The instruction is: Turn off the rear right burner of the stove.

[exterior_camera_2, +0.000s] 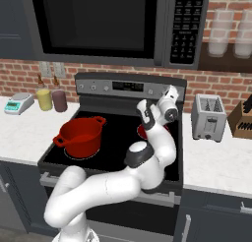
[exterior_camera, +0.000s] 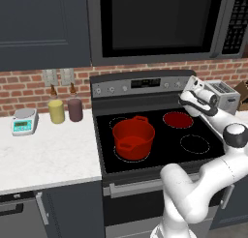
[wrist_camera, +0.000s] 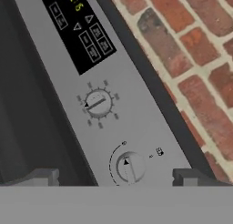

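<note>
Rear right burner (exterior_camera: 177, 119) glows red on the stove (exterior_camera: 145, 157), center-right of the left base view, behind and right of the red pot (exterior_camera: 133, 138). Its likely control, judged by position, is the lower knob (wrist_camera: 130, 167) at bottom center of the hand view, pointer bar running near-vertical, a second knob (wrist_camera: 98, 103) above it. Gripper (wrist_camera: 117, 178) faces the back panel; fingers (wrist_camera: 43, 177) stand apart, straddling that lower knob, seemingly no contact yet. Toaster (exterior_camera: 223, 94) sits at right.
</note>
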### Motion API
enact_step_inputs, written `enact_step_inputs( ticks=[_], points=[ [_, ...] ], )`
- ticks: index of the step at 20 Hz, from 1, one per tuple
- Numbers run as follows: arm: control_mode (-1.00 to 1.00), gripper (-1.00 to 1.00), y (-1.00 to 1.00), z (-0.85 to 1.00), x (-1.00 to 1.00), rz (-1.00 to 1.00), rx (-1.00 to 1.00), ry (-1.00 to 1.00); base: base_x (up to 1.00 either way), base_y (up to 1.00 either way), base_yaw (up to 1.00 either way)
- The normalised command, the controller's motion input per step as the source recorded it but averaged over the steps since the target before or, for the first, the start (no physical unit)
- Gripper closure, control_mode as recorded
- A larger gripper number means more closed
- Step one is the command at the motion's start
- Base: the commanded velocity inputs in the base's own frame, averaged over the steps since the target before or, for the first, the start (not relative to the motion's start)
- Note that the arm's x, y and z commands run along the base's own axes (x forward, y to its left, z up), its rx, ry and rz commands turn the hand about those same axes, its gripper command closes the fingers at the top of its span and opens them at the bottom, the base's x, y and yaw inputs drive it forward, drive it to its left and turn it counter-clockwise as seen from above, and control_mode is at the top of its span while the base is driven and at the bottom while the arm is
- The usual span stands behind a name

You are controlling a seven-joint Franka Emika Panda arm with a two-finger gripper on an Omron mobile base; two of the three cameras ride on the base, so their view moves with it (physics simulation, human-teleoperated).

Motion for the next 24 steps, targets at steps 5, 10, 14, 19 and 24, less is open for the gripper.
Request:
enact_step_inputs(
  ticks=[5, 10, 14, 19, 24],
  points=[
    [-1.0, -1.0, -0.05, 0.0, 0.25, 0.0, 0.0, 0.0, 0.0, 0.0, 0.0],
    [-1.0, -1.0, 0.0, 0.0, 0.24, 0.0, 0.0, 0.0, 0.0, 0.0, 0.0],
    [-1.0, -1.0, 0.0, 0.0, 0.23, 0.0, 0.0, 0.0, 0.0, 0.0, 0.0],
    [-1.0, -1.0, 0.0, -0.04, 0.16, 0.0, 0.0, 0.0, 0.0, 0.0, 0.0],
    [-1.0, -1.0, 0.0, -0.11, 0.16, 0.02, 0.0, 0.01, 0.0, 0.0, 0.0]
  ],
)
